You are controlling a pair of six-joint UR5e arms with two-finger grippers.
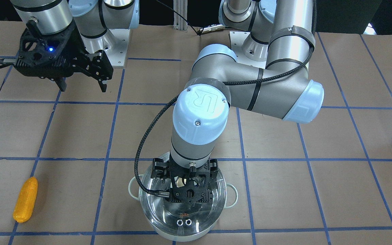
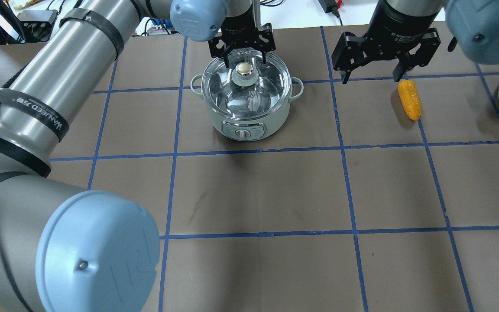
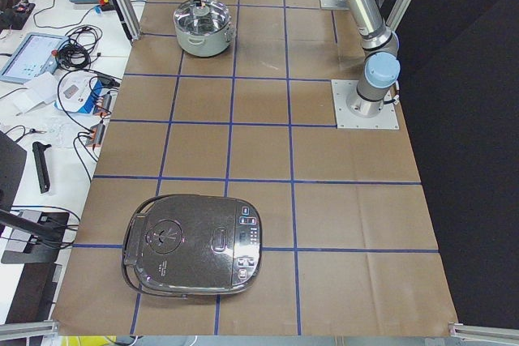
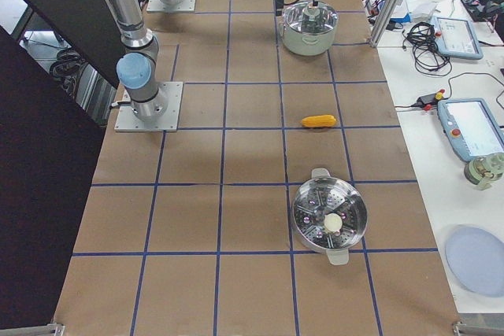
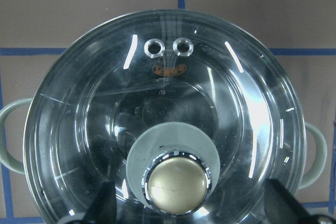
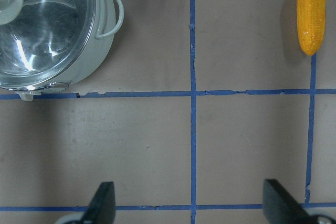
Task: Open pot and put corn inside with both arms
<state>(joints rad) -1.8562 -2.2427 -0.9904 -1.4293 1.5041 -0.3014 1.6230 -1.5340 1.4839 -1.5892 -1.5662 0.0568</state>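
The left tool [image 5: 194, 203] is spread astride the brassy round knob [image 5: 177, 184] on the pale greenish-white pot's [image 2: 249, 119] domed clear glass lid [image 2: 254, 97]. The right tool [image 2: 371, 76] hangs spread, with the bumpy oblong orange corn cob [image 2: 409, 99] lying apart from it.

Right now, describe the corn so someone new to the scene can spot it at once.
On the brown table with its blue tape grid, start at the lidded greenish-white pot and look toward the robot's right side. Lying flat on a tape line there is the corn: unlike the round, pale pot, it is small, oblong, bumpy and yellow-orange.
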